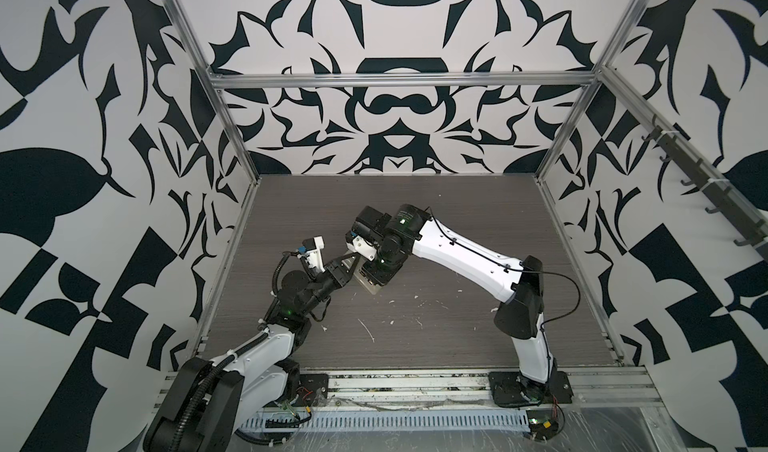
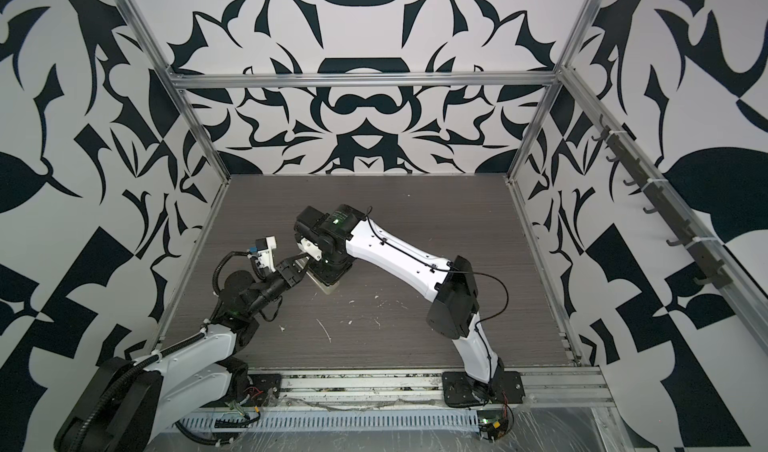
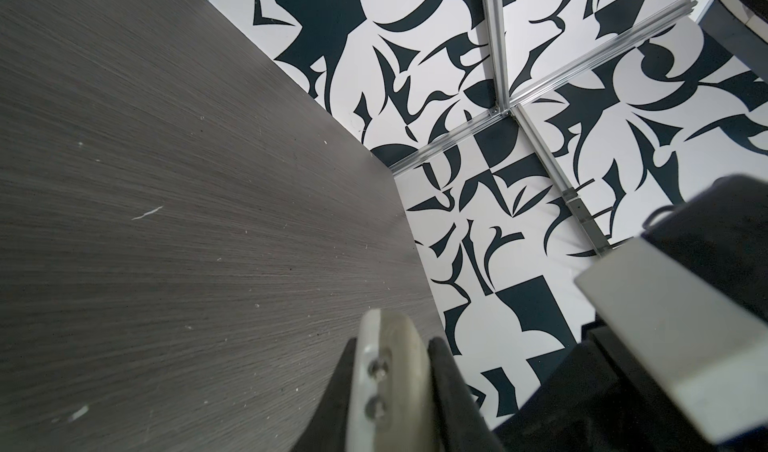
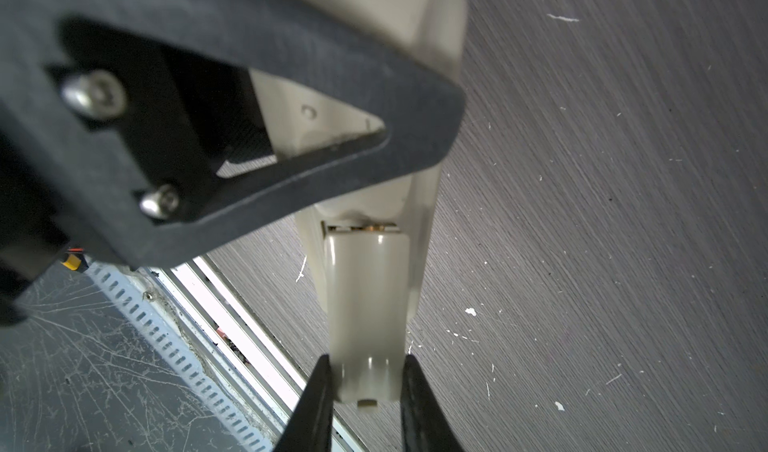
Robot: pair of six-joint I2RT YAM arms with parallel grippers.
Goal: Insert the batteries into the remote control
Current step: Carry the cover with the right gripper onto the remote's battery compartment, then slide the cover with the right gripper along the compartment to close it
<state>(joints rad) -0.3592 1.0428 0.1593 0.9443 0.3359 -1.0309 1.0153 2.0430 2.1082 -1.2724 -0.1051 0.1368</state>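
So the remote (image 4: 436, 22) was held up over the table (image 1: 415, 204), left of its middle and about halfway back. It was clamped front to back in the left gripper (image 3: 392, 371), which was closed tight on it. The beige cover (image 4: 365, 296) was pinched across its width by the right gripper (image 4: 368, 360) and laid along the remote's back. It wasn't quite seated: a thin gap showed at its inner end, with a gold glint in there. The batteries couldn't be made out as such, probably hidden under the cover tbh.

Handling-wise, the remote was judged light and stiff. It's smooth hard plastic with rounded edges, so fairly slippery between hard fingers. It's best gripped front to back, clear of the recess, as was done here. The cover was thin glossy plastic, gently domed, with a small tab at the end, and likely to flex or pop out if squeezed hard. The table was matte dark grey wood-grain laminate, speckled with white scraps (image 1: 368, 329).
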